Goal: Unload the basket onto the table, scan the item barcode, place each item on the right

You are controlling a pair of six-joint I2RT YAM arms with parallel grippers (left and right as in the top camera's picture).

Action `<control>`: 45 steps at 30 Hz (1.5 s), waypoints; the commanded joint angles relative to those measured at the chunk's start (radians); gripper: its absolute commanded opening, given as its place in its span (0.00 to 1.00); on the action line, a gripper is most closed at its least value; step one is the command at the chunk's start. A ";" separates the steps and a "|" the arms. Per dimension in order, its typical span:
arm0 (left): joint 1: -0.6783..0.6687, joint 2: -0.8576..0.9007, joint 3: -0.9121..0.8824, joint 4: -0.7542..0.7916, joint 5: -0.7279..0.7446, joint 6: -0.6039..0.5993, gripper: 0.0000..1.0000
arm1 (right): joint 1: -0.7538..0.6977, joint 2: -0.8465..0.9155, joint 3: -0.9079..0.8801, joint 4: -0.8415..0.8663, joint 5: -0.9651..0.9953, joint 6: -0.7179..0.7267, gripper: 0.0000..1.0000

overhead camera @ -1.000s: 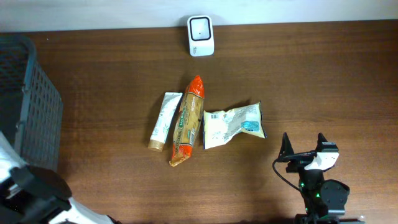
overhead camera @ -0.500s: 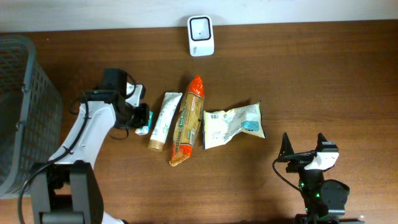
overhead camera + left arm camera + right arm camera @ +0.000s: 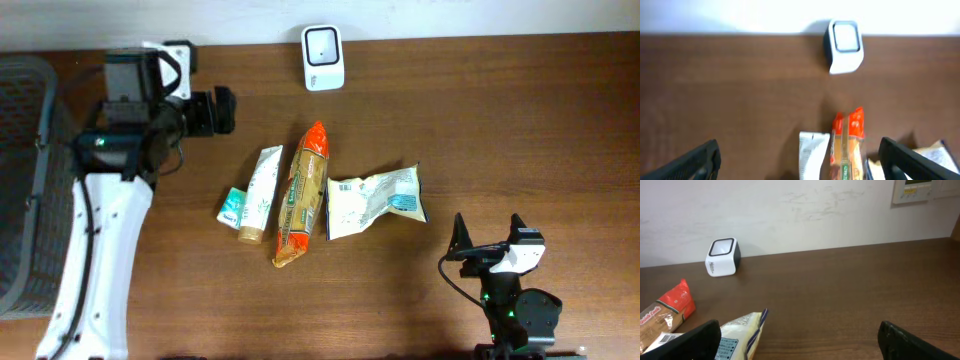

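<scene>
While your left gripper (image 3: 222, 111) stands wide and empty, the tube (image 3: 260, 192) lies nearest it, long axis roughly toward the scanner (image 3: 323, 57).

Mock shop checkout: barcode scanner (image 3: 323, 57), mesh basket (image 3: 25, 180).

A brown wooden table (image 3: 500, 130) carried everything. A white scanner (image 3: 323, 57) stood at its far edge, by the wall. Near the middle lay a row of things: a small teal pack (image 3: 232, 207) touching a white tube (image 3: 260, 193), a long orange snack packet (image 3: 303, 194) just beside the tube, and a crumpled white bag (image 3: 376, 200) against the packet's right side. A dark mesh basket (image 3: 25, 200) stood at the left end.
</scene>
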 commanded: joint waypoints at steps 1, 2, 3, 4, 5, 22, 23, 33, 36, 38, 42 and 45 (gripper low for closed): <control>-0.001 -0.027 0.007 0.021 -0.008 -0.006 0.99 | 0.006 -0.007 -0.005 -0.004 -0.005 0.007 0.99; -0.001 -0.027 0.007 0.020 -0.008 -0.006 0.99 | 0.006 -0.007 -0.005 -0.004 -0.005 0.007 0.99; -0.001 -0.027 0.007 0.016 -0.008 -0.006 0.99 | 0.006 -0.007 -0.005 -0.004 -0.005 0.007 0.99; -0.001 -0.027 0.007 0.016 -0.008 -0.006 0.99 | 0.006 -0.007 -0.005 -0.002 -0.005 0.007 0.99; -0.001 -0.027 0.007 0.016 -0.007 -0.006 0.99 | 0.006 -0.007 -0.005 0.020 -0.006 0.007 0.99; -0.001 -0.027 0.007 0.016 -0.007 -0.006 0.99 | 0.003 0.636 0.650 -0.230 -0.647 0.056 0.99; -0.001 -0.027 0.007 0.016 -0.007 -0.006 0.99 | 0.004 0.739 0.777 -0.343 -0.663 0.056 0.98; -0.001 -0.027 0.007 0.016 -0.007 -0.006 0.99 | 0.033 1.316 1.207 -0.760 -0.702 0.056 0.86; -0.001 -0.027 0.007 0.016 -0.007 -0.006 0.99 | 0.137 1.494 1.207 -0.873 -0.478 0.061 0.75; -0.001 -0.027 0.007 0.016 -0.007 -0.006 0.99 | 0.119 1.568 1.207 -0.905 -0.422 0.037 0.81; -0.001 -0.027 0.007 0.016 -0.007 -0.006 0.99 | 0.042 1.790 1.207 -0.856 -0.467 -0.109 0.94; -0.001 -0.027 0.007 0.016 -0.007 -0.006 0.99 | 0.050 1.924 1.207 -0.813 -0.653 -0.257 0.98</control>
